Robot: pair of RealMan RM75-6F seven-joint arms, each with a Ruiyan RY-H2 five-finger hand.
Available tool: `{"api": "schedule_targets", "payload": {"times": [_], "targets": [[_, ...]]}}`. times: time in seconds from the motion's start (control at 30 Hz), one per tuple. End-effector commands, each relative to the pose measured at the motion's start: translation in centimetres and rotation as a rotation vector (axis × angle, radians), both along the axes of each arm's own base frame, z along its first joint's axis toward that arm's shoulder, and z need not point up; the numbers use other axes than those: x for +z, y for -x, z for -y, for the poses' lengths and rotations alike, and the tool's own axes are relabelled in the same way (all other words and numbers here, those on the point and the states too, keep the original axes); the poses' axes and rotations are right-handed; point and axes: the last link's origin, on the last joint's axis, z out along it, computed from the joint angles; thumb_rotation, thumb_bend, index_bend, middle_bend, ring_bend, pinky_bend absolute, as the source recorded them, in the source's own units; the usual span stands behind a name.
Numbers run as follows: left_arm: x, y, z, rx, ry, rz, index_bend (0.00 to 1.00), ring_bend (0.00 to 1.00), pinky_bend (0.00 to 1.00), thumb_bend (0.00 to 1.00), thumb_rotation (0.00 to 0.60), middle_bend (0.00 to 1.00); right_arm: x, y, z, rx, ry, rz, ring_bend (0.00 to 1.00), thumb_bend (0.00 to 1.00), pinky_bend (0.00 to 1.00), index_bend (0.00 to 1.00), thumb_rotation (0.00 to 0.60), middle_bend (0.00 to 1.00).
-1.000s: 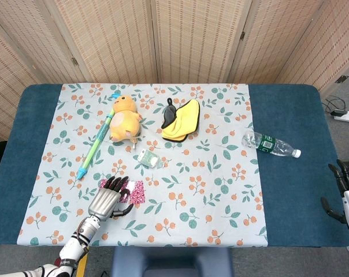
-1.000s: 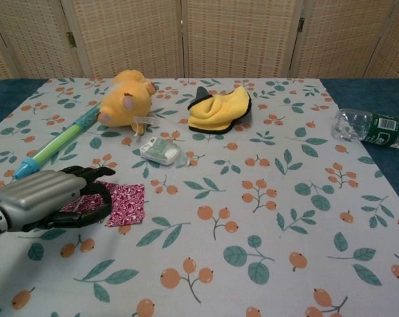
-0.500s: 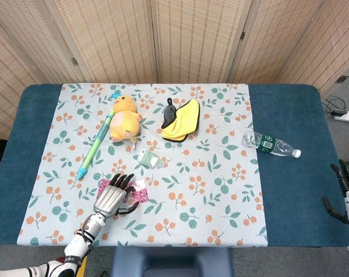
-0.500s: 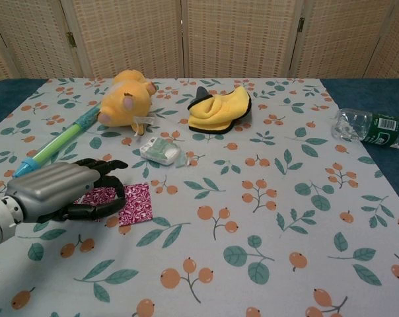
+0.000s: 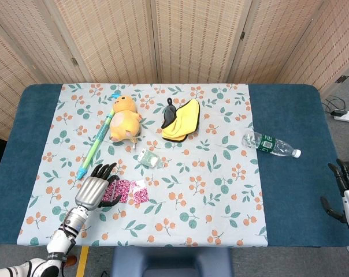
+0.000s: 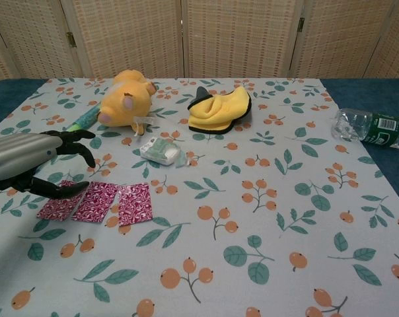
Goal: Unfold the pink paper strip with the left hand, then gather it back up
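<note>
The pink patterned paper strip (image 5: 128, 191) (image 6: 113, 203) lies flat on the floral cloth near the front left, opened into three panels side by side. My left hand (image 5: 93, 187) (image 6: 28, 162) is at its left end. The fingers (image 6: 77, 140) are spread and raised above the cloth, and the thumb hovers above the leftmost panel. Nothing sits between thumb and fingers. My right hand (image 5: 348, 193) hangs off the table's right edge with its fingers apart, empty, and shows only in the head view.
A green-blue pen (image 5: 95, 147) (image 6: 86, 117) lies just behind my left hand. Further back are an orange plush toy (image 5: 125, 118) (image 6: 125, 98), a small wrapped packet (image 5: 148, 157) (image 6: 160, 151) and a yellow-black cloth (image 5: 182, 119) (image 6: 219, 109). A plastic bottle (image 5: 270, 144) (image 6: 371, 127) lies right.
My left hand moved left across the cloth, leaving the strip behind. The pink strip was already opened into three flat panels. The right hand stayed put.
</note>
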Motion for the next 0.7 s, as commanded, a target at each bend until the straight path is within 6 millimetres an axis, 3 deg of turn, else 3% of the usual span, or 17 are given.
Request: {"api": "schedule_targets", "payload": {"times": [0.03,0.27,0.7], "targets": [[0.3,0.5,0.1,-0.010,0.018,-0.027,0.27,0.00,0.00,0.39,0.397,0.00,0.0,0.0,0.0,0.000,-0.001,-0.001,0.00,0.40,0.00,0.00,0.600,0.00],[0.4,2.4,-0.3,-0.030,0.088,-0.129,0.21,0.00,0.00,0.39,0.412,0.00,-0.1,-0.2,-0.2,0.004,-0.003,-0.001,0.00,0.40,0.00,0.00,0.600,0.00],[0.9,4.0,-0.9,0.008,0.117,-0.198,0.16,0.00,0.00,0.38,0.415,0.00,-0.2,-0.3,-0.5,-0.002,0.000,-0.003,0.00,0.40,0.00,0.00,0.600,0.00]]}}
